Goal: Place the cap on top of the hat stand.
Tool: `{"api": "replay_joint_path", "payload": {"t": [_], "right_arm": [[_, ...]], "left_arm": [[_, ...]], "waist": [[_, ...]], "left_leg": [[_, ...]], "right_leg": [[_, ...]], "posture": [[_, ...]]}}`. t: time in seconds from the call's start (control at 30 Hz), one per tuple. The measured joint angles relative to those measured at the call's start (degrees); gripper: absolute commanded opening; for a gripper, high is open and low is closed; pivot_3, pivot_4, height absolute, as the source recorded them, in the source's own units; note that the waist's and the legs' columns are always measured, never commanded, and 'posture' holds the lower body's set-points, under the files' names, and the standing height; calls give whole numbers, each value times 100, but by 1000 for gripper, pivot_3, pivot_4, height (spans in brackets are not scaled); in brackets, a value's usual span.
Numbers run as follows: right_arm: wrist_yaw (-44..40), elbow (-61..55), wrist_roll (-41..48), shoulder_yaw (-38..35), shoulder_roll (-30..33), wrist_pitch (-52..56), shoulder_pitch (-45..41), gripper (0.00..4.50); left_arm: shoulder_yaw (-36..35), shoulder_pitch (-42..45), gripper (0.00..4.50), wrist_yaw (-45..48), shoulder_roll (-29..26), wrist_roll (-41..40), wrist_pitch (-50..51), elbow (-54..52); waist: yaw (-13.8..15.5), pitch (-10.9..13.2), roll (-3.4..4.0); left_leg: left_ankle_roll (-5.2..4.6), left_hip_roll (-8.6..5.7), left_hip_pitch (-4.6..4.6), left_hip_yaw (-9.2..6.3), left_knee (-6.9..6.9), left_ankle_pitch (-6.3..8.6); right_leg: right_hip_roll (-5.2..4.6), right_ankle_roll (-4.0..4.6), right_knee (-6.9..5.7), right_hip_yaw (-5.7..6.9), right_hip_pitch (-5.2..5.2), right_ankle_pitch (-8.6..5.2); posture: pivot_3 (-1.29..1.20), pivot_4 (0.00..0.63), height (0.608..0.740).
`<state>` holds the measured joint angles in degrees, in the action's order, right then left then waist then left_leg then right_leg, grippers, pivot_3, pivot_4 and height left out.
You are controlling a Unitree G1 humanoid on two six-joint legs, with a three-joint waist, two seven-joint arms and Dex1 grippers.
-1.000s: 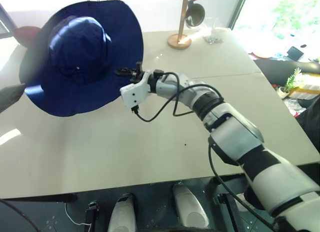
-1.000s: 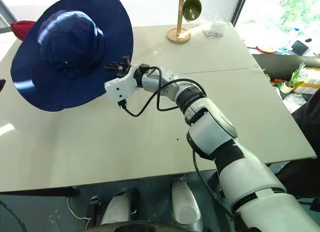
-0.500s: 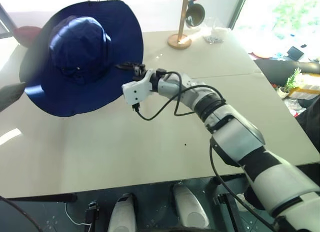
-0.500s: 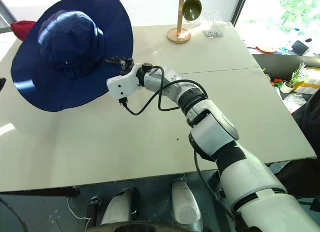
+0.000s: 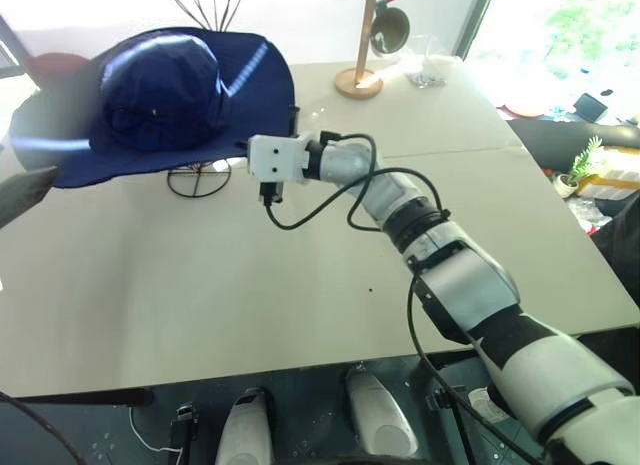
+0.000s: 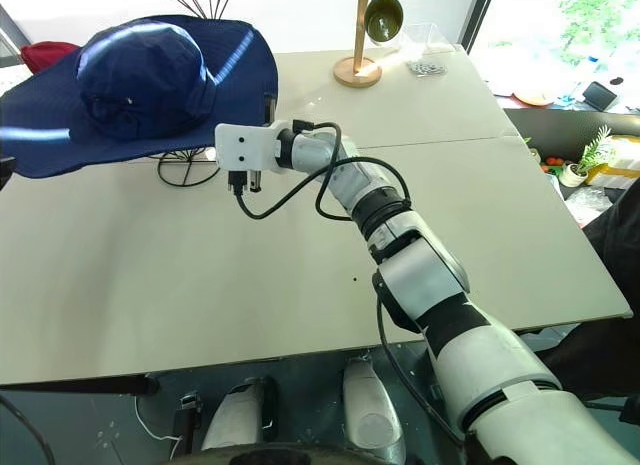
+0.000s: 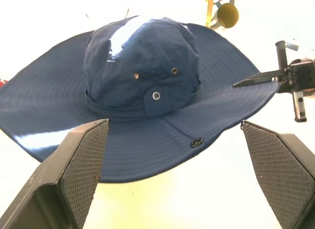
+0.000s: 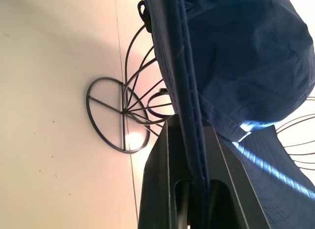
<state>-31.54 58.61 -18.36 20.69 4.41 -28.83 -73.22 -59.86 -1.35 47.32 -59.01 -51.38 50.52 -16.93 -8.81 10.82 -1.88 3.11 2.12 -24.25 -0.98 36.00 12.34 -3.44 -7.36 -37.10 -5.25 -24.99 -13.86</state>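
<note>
The navy cap (image 5: 160, 90) lies about level over the black wire hat stand, whose ring base (image 5: 198, 178) shows beneath the brim. The stand's cage top is hidden under the crown. My right gripper (image 5: 292, 117) is shut on the brim's right edge; in the right wrist view the brim (image 8: 184, 86) runs between its fingers (image 8: 167, 155). The stand's wires (image 8: 110, 115) rise just behind. My left gripper (image 7: 172, 124) is open, level with the cap (image 7: 142, 71) and short of its brim, with nothing between its fingers.
A wooden pole stand (image 5: 362, 45) with a green cup stands at the table's back, with a clear container (image 5: 428, 65) beside it. A taller wire stand (image 5: 205, 0) rises behind the cap. A red cap (image 5: 50, 65) lies at the far left.
The cap has tipped from facing the camera to lying level over the stand, uncovering the ring base. My right wrist has rolled and its gripper has shut on the brim.
</note>
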Motion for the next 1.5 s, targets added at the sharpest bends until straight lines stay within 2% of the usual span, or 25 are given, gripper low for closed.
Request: {"api": "replay_joint_path", "payload": {"t": [0.47,0.7,1.07,1.33,1.47,1.5], "right_arm": [[42,-9,-70,-36,-24,119,-1,40],[323,4,-346,82,35,60,-25,3271],[336,-674,-680,273,681,-353,240,3271],[-912,-2821,-136,145,2074,-244,1474,3271],[-2229,-3617,1168,-401,2794,966,1750,4468],[-2599,-3743,1617,-618,2958,1580,1748,4468]], "left_arm": [[2,-1,4500,-6,1,14,-22,0],[2,-1,4500,-7,1,15,-37,-1],[56,19,4500,0,0,17,-105,31],[110,84,4500,163,-166,208,-157,256],[-122,-255,4500,425,-312,454,-205,412],[-280,-382,4500,508,-327,517,-204,474]], "waist": [[0,0,0],[1,0,0],[17,0,-1],[69,2,-1],[101,6,1],[114,6,1]], "left_leg": [[0,0,0,0,0,0],[0,0,0,0,0,0],[0,-1,0,0,1,0],[0,-1,0,0,3,0],[0,0,2,2,2,0],[0,1,3,4,2,0]], "right_leg": [[0,1,1,1,0,-1],[0,1,1,1,0,-1],[0,1,2,1,2,-1],[0,0,6,1,5,-3],[0,4,8,0,5,-6],[0,6,7,0,4,-7]], "posture": [[0,150,739],[0,150,739],[0,150,739],[0,150,739],[0,150,739],[0,150,739]]}}
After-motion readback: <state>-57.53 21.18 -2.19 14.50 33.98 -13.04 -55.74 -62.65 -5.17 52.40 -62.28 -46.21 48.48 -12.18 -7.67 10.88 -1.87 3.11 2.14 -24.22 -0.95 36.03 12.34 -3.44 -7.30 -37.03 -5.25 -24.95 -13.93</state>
